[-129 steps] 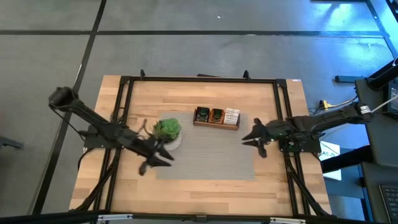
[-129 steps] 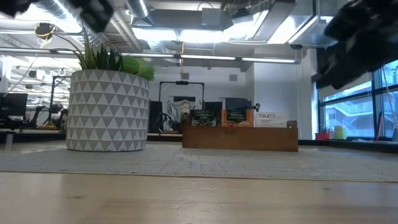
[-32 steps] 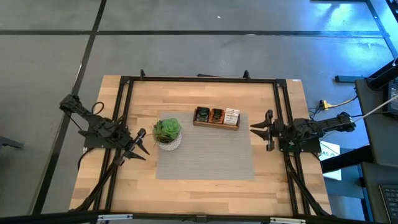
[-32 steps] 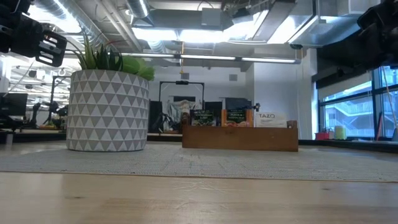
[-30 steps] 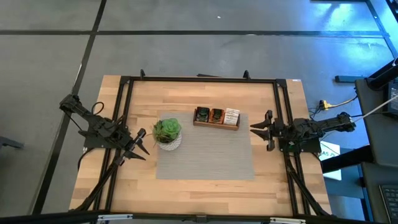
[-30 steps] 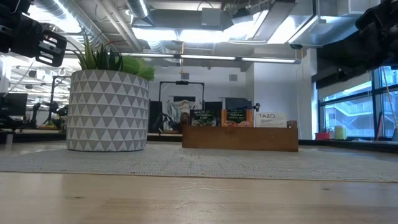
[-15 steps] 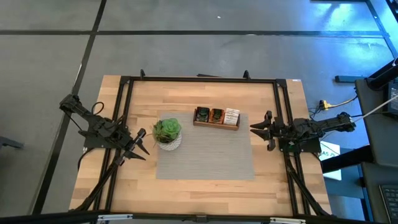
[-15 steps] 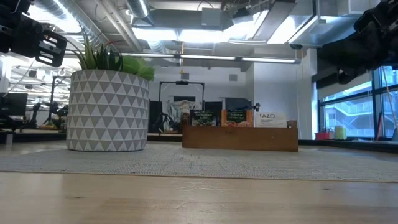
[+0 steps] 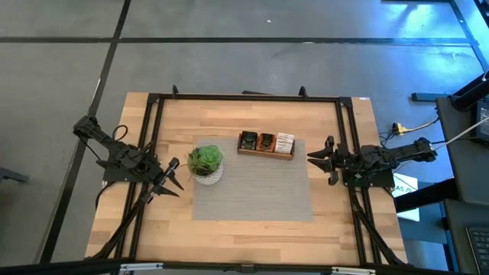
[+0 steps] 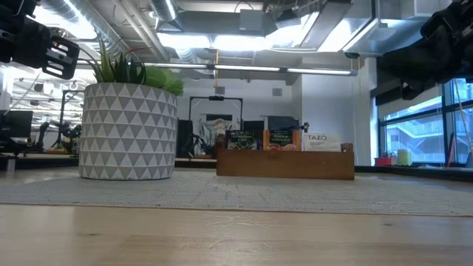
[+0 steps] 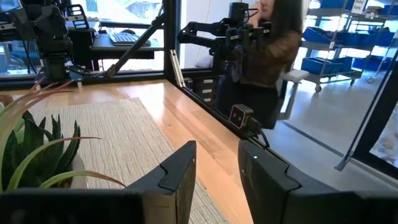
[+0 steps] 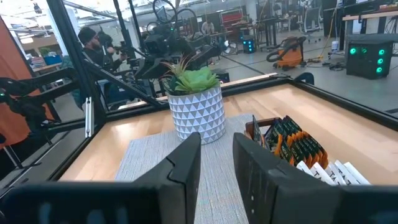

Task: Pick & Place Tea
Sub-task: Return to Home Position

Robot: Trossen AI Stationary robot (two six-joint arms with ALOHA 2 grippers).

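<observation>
The tea sachets (image 9: 266, 142) stand upright in the compartments of a brown wooden box (image 10: 285, 164) at the far edge of a grey mat (image 9: 252, 191). In the right wrist view they show as orange-and-dark and white packets (image 12: 298, 149). My left gripper (image 9: 173, 177) hangs level over the table's left side, next to a potted plant (image 9: 205, 163), open with nothing between its fingers (image 11: 180, 177). My right gripper (image 9: 319, 159) hangs level over the table's right side, to the right of the box. It is open by a narrower gap and empty (image 12: 214, 171).
The plant's white patterned pot (image 10: 127, 129) stands on the mat's left far corner, between my left gripper and the box. Black frame rails (image 9: 153, 137) run along the table's edges. People (image 11: 267, 56) stand beyond the table. Bare mat lies in front of the box.
My right gripper has turned, risen a little and shifted a little sideways. My left gripper has moved left and lower, turning a little. The box and the plant have not moved.
</observation>
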